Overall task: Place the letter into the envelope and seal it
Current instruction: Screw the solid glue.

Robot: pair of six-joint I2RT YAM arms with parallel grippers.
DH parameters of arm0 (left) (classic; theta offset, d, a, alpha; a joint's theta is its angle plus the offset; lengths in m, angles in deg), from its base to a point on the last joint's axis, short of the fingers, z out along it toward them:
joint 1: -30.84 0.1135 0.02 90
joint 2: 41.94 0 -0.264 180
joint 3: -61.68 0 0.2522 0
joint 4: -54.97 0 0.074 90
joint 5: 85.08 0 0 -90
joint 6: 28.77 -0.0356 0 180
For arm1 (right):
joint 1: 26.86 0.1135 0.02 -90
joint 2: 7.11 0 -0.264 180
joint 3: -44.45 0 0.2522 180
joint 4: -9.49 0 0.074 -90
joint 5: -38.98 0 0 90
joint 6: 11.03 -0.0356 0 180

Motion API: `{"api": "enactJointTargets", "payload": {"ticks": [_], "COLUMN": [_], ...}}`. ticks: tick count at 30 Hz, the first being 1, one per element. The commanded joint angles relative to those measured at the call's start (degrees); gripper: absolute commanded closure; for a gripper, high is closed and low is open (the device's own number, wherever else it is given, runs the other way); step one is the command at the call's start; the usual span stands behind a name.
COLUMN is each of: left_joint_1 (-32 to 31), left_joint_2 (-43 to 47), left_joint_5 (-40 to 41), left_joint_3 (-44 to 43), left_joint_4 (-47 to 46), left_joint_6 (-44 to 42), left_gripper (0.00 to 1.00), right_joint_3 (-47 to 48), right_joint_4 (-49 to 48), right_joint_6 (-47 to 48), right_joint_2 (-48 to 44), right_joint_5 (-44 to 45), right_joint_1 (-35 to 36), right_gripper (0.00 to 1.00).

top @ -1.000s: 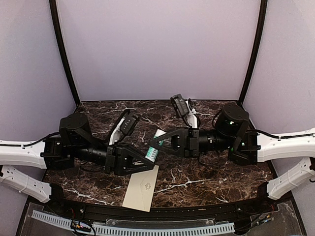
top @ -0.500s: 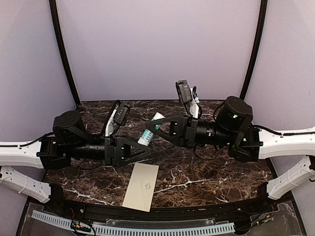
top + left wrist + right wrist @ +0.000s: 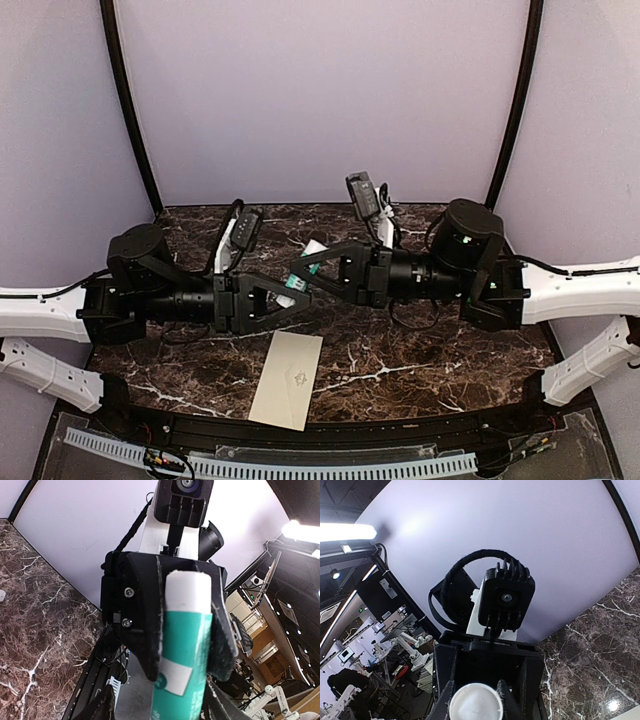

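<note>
A green glue stick (image 3: 185, 650) with a white end (image 3: 475, 703) hangs in mid-air, and my right gripper (image 3: 475, 700) is shut on its body. My left gripper (image 3: 162, 707) faces it head-on, open, with one finger (image 3: 102, 707) standing well off the stick's near end and the other closer on the far side. From above, the two grippers meet over the middle of the table around the glue stick (image 3: 293, 286). The cream envelope (image 3: 287, 378) lies flat below them, emblem side up, near the front edge. The letter is not in view.
The dark marble table (image 3: 420, 360) is walled by purple panels on three sides, with black poles (image 3: 130, 110) at the back corners. A white slotted cable tray (image 3: 270, 465) runs along the near edge.
My left gripper rose and opened. The right gripper brought the glue stick up and leftward, so the stick's end now sits between the left fingers.
</note>
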Motion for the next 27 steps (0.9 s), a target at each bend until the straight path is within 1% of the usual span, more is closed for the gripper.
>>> {"api": "enactJointTargets", "payload": {"ticks": [1,2,4,9,10,15,16,17,19,20,21,22,25,27], "left_joint_1": [1.0,1.1,1.3,1.7,1.7,1.8,1.9,1.9,2.2,2.4,2.5,3.0,5.3,7.8], "left_joint_2": [2.4,2.5,2.6,2.1,1.8,1.3,1.3,1.3,1.3,1.4,1.4,1.5,1.8,2.0], "left_joint_5": [0.7,0.5,0.0,-1.1,-1.6,-2.2,-2.2,-2.2,-2.3,-2.3,-2.1,-2.1,-2.9,-4.3], "left_joint_3": [0.2,0.3,0.2,-0.3,-0.4,-0.9,-0.9,-1.0,-1.0,-1.0,-1.1,-1.2,-2.3,-3.6], "left_joint_4": [-3.0,-3.0,-2.9,-1.8,-1.7,-0.9,-0.7,-0.5,0.1,0.7,1.1,2.1,6.7,11.2], "left_joint_6": [1.0,1.2,1.2,1.2,1.2,1.1,1.0,1.0,1.1,1.1,1.2,1.2,0.7,-0.8], "left_gripper": [0.45,0.47,0.55,0.62,0.66,0.75,0.8,0.82,0.94,0.95,0.98,0.99,1.0,1.0], "right_joint_3": [2.3,2.3,2.5,3.2,3.3,3.6,3.7,3.7,3.7,3.6,3.6,3.6,3.7,3.6], "right_joint_4": [-1.3,-1.2,-1.0,-0.2,0.2,0.9,1.0,1.1,1.5,1.9,2.3,3.1,7.1,12.3], "right_joint_6": [0.7,0.6,0.7,0.7,0.7,0.9,1.0,1.0,1.1,1.1,1.3,1.4,2.5,3.1], "right_joint_2": [0.7,0.8,1.0,1.5,1.6,1.9,1.8,1.8,1.6,1.4,1.2,0.8,-0.7,-2.5], "right_joint_5": [-1.3,-1.8,-2.1,-3.0,-3.0,-3.1,-3.1,-3.0,-2.5,-2.2,-1.7,-1.0,2.6,6.8], "right_joint_1": [0.5,0.5,0.6,0.6,0.6,0.6,0.6,0.7,0.7,0.6,0.6,0.7,0.7,0.5], "right_gripper": [1.0,1.0,1.0,1.0,1.0,1.0,1.0,1.0,1.0,0.99,0.94,0.85,0.52,0.36]}}
